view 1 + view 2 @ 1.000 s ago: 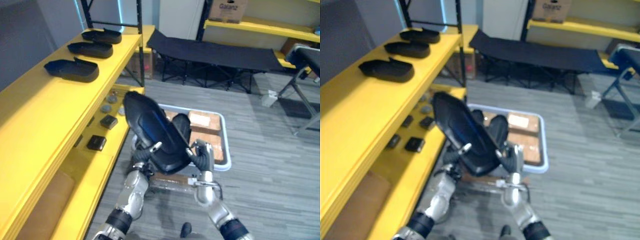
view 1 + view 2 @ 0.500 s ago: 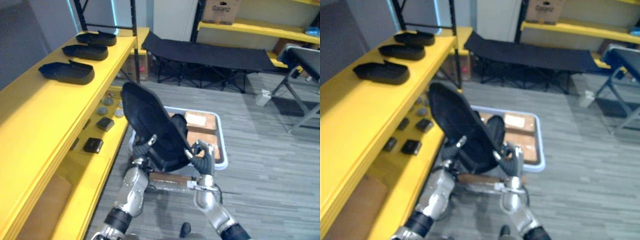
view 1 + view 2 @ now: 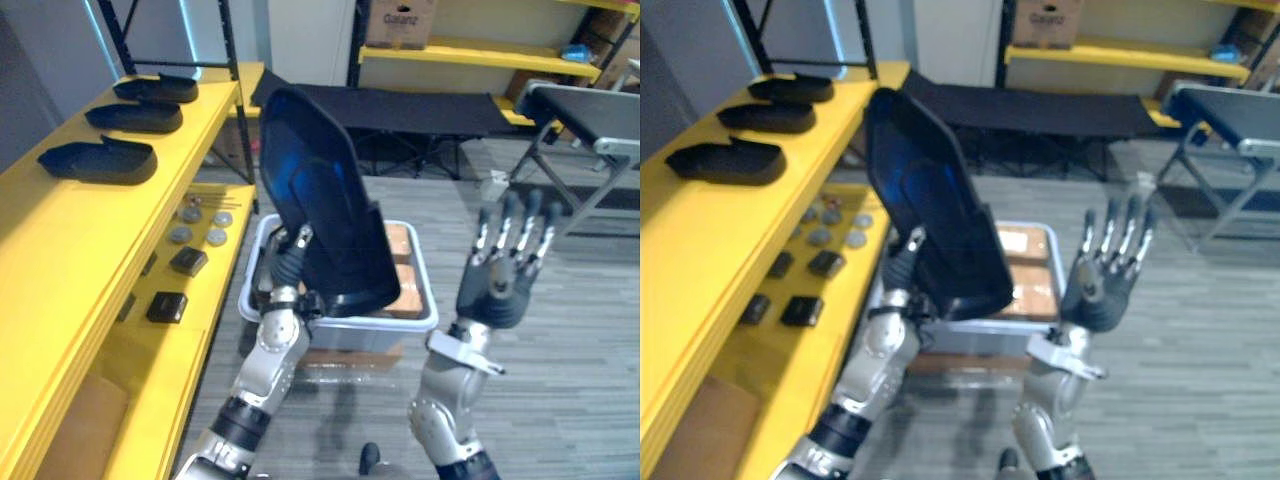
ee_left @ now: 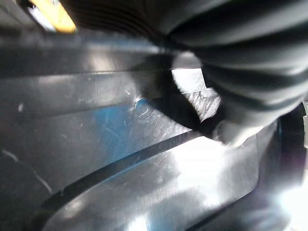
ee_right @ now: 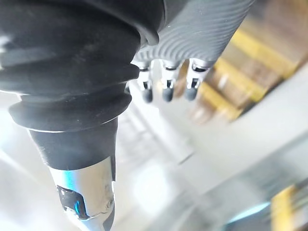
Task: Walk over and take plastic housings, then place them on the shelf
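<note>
A large black plastic housing stands tilted upright in front of me, its glossy hollow side facing the camera. My left hand grips its lower left edge with curled fingers; in the left wrist view the housing's dark wall lies right against the hand. My right hand is raised to the right of the housing, apart from it, fingers straight and spread. Three more black housings lie in a row on the yellow top shelf at the left.
A grey bin with brown boxes sits on the floor behind the held housing. Small black blocks and round discs lie on the lower yellow shelf. A black cot and a second yellow rack stand behind.
My right hand has let go of the housing, opened and moved out to the right. The left hand has lifted the housing higher and more upright. The camera view has shifted.
</note>
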Controlling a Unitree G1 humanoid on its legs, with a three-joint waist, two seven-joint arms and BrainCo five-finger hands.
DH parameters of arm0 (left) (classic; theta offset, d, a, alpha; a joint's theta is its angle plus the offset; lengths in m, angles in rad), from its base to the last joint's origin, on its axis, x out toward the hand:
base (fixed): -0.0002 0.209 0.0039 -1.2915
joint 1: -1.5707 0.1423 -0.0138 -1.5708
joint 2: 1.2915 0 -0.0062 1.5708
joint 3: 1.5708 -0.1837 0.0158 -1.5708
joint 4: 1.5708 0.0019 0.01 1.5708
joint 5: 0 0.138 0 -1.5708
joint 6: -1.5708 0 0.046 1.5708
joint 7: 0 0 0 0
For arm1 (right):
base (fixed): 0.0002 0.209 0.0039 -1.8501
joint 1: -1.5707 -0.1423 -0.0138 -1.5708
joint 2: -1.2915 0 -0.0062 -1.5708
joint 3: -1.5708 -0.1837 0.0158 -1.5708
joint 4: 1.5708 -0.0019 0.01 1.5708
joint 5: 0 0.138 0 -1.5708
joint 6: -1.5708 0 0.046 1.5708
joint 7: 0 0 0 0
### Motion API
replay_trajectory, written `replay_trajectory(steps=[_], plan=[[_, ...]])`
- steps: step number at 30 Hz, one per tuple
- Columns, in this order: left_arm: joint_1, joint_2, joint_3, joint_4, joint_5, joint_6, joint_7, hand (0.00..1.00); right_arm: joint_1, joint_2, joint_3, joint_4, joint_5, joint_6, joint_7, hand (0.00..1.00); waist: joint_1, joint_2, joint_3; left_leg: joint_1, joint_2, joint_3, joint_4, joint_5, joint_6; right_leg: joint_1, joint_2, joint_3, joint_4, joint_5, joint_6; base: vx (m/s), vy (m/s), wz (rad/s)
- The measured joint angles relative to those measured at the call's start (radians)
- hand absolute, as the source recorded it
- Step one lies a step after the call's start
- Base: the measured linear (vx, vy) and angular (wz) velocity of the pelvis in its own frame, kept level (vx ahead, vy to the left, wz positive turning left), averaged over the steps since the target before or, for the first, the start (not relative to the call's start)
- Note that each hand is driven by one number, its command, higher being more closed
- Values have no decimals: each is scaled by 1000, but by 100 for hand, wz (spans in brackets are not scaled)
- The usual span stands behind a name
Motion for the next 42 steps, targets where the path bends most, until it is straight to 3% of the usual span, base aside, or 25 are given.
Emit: replay_trajectory(steps=[8,16,18,21,23,25,28,33,35,42], plan=[[0,-19,-8,22,140,38,62,100,-182,66,113,-41,-151,13,-89,0,18,21,-8,8,0,-4,-3,0,0,8,0,-5,0,-1,1,0,0,0],[0,-16,-9,29,207,38,74,100,-217,71,113,-83,-108,9,-1,0,25,22,-9,8,-5,-20,-3,0,0,18,-6,-21,0,-10,-4,-11,6,5],[3,-16,-5,46,207,37,85,100,-217,71,113,-83,-112,16,-21,0,26,25,-12,7,-6,-29,-4,0,0,22,-6,-29,0,-13,-3,-7,2,12],[27,-14,47,53,209,26,89,100,-208,70,96,-77,-203,74,-117,0,25,34,-17,5,-5,-29,-7,0,0,19,-5,-29,0,-14,-2,0,0,0],[72,-6,108,30,251,4,94,100,-167,54,22,-64,-314,138,-186,0,25,37,-19,4,-4,-29,-11,0,0,16,-4,-29,0,-15,-1,0,0,0],[124,8,164,-29,298,-10,94,100,-112,26,-65,-62,-351,181,-196,0,25,37,-19,0,-4,-28,-14,0,0,10,-4,-29,0,-15,0,0,0,0],[197,33,286,-126,379,-41,98,100,-18,-34,-256,-62,-352,237,-151,0,26,44,-16,-9,-5,-30,-13,0,0,3,-4,-29,0,-13,3,0,0,0],[247,102,512,-260,493,-111,105,100,62,-154,-573,-101,-345,322,7,0,23,65,-12,-6,-3,-30,-17,0,0,5,-2,-28,0,-13,2,-7,1,0],[247,130,554,-301,526,-139,105,100,67,-189,-628,-138,-350,346,48,0,21,65,-12,-6,-3,-29,-17,0,0,5,-2,-27,0,-15,1,-48,0,-2],[295,163,637,-419,601,-168,97,100,86,-254,-749,-198,-512,412,45,0,-2,69,-10,-9,0,-25,-20,-4,-2,4,-1,-27,-1,-29,2,-38,0,-1]])
